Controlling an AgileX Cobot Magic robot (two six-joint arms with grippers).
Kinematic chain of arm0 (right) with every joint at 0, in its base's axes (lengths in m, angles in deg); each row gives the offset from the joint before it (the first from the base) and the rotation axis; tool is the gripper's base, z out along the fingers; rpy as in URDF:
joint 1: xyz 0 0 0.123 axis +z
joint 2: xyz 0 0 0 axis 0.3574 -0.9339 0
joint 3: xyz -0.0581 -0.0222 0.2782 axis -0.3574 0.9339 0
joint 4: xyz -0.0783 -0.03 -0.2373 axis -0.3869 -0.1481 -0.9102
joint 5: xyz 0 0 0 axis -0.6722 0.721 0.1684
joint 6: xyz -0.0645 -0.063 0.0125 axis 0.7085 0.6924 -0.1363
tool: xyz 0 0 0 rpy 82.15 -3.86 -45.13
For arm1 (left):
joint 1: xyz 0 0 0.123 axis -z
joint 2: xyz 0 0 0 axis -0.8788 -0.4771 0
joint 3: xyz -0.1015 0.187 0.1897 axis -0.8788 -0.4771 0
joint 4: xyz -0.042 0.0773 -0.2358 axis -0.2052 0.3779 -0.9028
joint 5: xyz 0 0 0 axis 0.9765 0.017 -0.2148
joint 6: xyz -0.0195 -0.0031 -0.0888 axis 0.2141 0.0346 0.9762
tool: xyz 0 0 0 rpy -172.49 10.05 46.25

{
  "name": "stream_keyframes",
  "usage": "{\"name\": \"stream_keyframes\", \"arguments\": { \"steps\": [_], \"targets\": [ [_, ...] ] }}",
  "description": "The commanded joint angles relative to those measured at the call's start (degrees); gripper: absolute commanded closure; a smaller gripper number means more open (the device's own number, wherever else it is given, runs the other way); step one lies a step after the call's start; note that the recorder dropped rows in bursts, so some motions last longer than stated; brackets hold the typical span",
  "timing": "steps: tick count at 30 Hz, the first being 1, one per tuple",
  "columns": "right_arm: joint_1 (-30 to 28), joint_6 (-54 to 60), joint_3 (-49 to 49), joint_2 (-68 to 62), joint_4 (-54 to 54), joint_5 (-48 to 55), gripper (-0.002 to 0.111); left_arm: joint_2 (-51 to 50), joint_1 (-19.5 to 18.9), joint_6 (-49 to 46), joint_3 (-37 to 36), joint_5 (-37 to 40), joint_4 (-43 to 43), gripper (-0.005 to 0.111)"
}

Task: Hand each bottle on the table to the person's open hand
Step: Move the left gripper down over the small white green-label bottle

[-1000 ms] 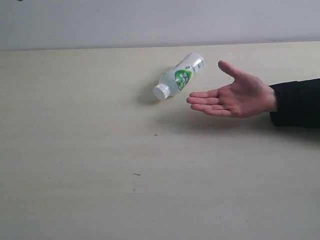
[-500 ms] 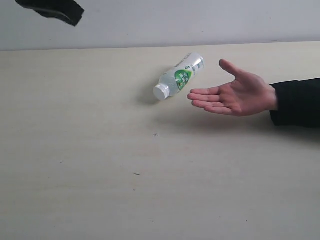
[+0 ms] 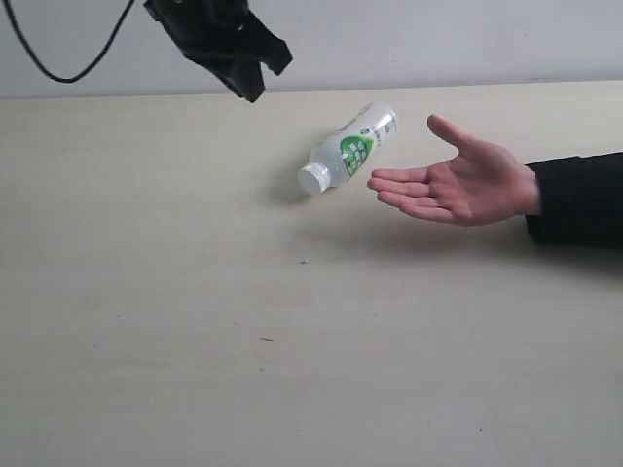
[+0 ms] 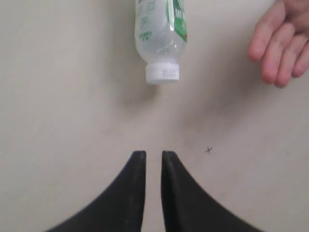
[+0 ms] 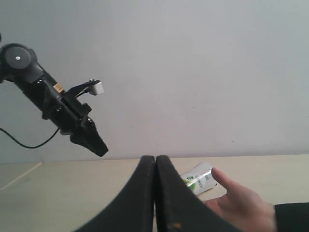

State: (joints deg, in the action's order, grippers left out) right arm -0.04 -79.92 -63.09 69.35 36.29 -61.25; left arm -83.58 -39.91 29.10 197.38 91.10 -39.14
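One bottle (image 3: 348, 148) lies on its side on the table (image 3: 195, 321): clear plastic, green-white label, white cap (image 3: 313, 178) toward the near left. In the left wrist view the bottle (image 4: 161, 34) lies ahead of the fingertips. The person's open hand (image 3: 458, 185), palm up with a black sleeve, hovers just right of it. My left gripper (image 3: 253, 86) hangs high at the back left, above and left of the bottle; its jaws (image 4: 153, 155) stand a narrow gap apart, empty. My right gripper (image 5: 155, 159) is shut and empty, outside the exterior view.
A pale wall (image 3: 438, 39) runs behind the table's far edge. A black cable (image 3: 58, 68) loops down from the left arm. In the right wrist view the left arm (image 5: 58, 104) is raised over the table's back left, with the hand (image 5: 241, 203) low on the other side.
The left arm has come down into the exterior view from the top left toward the bottle. The bottle has not moved and the hand has barely shifted.
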Motion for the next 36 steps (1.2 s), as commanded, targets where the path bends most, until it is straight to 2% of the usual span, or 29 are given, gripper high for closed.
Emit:
{"name": "stream_keyframes", "arguments": {
  "steps": [1,4,11,20,26,36],
  "targets": [
    [-0.22,0.54,0.24,0.26,-0.26,-0.31,0.108,-8.77,2.05,3.09,11.52,3.05,0.38,0.089],
    [-0.22,0.54,0.24,0.26,-0.26,-0.31,0.108,-13.26,3.10,3.84,16.82,2.66,0.38,0.082],
    [-0.22,0.54,0.24,0.26,-0.26,-0.31,0.108,-20.66,4.60,6.42,26.48,2.65,1.19,0.053],
    [-0.22,0.54,0.24,0.26,-0.26,-0.31,0.108,-23.99,7.41,6.42,27.93,-5.36,7.31,0.038],
    [-0.22,0.54,0.24,0.26,-0.26,-0.31,0.108,-26.06,8.57,8.66,27.93,-8.01,11.82,0.036],
    [-0.22,0.54,0.24,0.26,-0.26,-0.31,0.108,-28.60,8.62,9.45,27.93,-11.41,11.95,0.036]
  ]
}}
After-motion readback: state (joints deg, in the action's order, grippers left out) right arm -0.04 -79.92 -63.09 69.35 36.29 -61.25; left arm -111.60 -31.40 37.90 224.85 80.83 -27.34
